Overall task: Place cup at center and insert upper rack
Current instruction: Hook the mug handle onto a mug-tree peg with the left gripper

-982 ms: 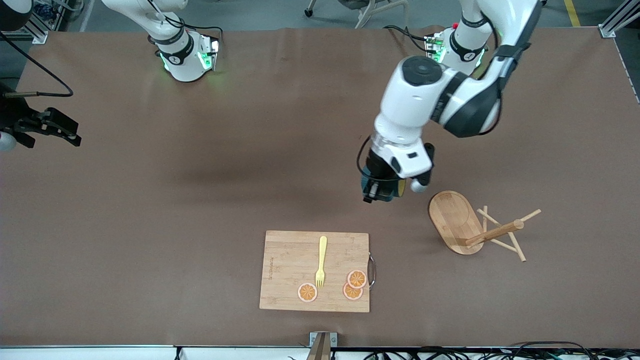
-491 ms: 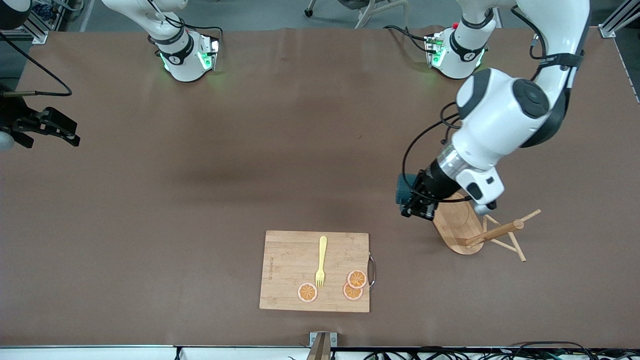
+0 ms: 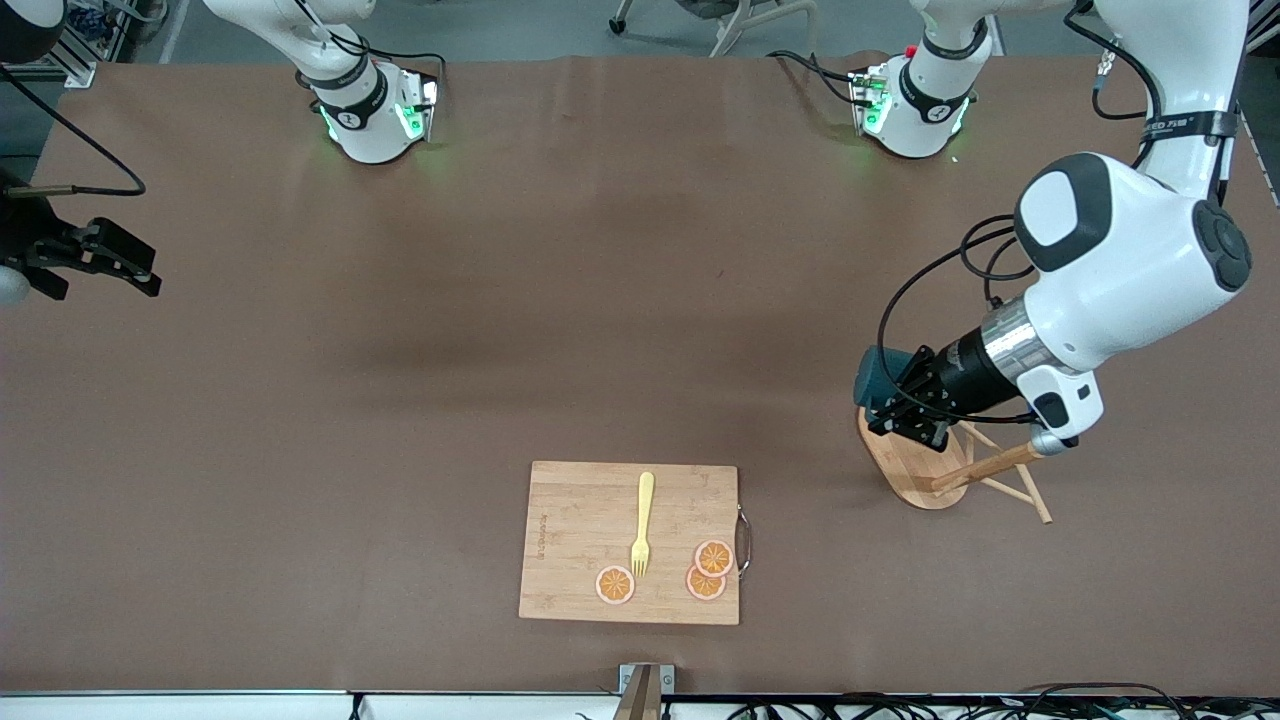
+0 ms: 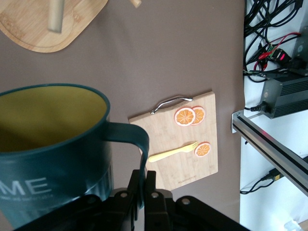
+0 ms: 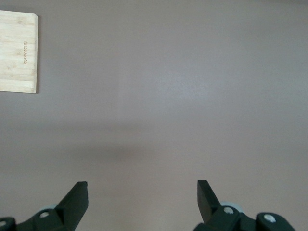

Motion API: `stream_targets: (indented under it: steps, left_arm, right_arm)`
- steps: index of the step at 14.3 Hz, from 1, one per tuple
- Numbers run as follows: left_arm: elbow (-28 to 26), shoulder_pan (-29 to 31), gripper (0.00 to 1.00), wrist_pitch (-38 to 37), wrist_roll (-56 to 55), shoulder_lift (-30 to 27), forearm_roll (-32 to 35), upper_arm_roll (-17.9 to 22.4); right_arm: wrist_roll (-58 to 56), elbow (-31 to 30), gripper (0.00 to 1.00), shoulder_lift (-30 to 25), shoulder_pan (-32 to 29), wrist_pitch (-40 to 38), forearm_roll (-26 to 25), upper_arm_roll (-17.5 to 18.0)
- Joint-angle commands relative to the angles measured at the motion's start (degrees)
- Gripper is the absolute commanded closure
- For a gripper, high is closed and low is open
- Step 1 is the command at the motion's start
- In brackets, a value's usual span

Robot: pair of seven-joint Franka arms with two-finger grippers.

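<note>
The right gripper point(image 3: 110, 262) waits with fingers spread apart over the table's edge, well apart from the cutting board point(image 3: 630, 542). The left gripper point(image 3: 905, 405) is clamped on the cup point(image 3: 877, 372), held over the upright upper rack point(image 3: 945, 460) beside that board.

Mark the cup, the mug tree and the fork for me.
cup point(image 4: 53, 159), left wrist view, teal outer wall.
mug tree point(image 3: 905, 465), front view, oval base.
fork point(image 3: 643, 520), front view, handle, on the cutting board point(image 3: 570, 540).
</note>
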Motion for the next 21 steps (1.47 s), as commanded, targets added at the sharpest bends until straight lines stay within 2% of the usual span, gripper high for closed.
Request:
stream_targets:
  steps: [1,8,14,21]
  left_arm:
    - [-1.48,0.87,0.99,-0.6,3.8,-1.06,-3.1,-0.39]
    - [-0.86,4.12,0.99,-1.92,16.11,1.05,-9.25,-0.39]
    - [1.33,5.62,0.99,-1.84,19.99,3.15,-12.77,-0.21]
    - [1.42,7.55,0.99,-1.4,21.39,4.39,-14.35,0.05]
  right_arm:
    - [0.26,-0.06,0.0,0.17,-0.14,0.65,0.48,0.06]
    - [0.26,-0.41,0.0,-0.1,-0.23,0.04,0.48,-0.02]
    - [0.18,-0.33,0.0,-0.01,-0.06,0.22,-0.31,0.06]
    - [0.18,-0.33,0.0,-0.01,-0.06,0.3,-0.31,0.06]
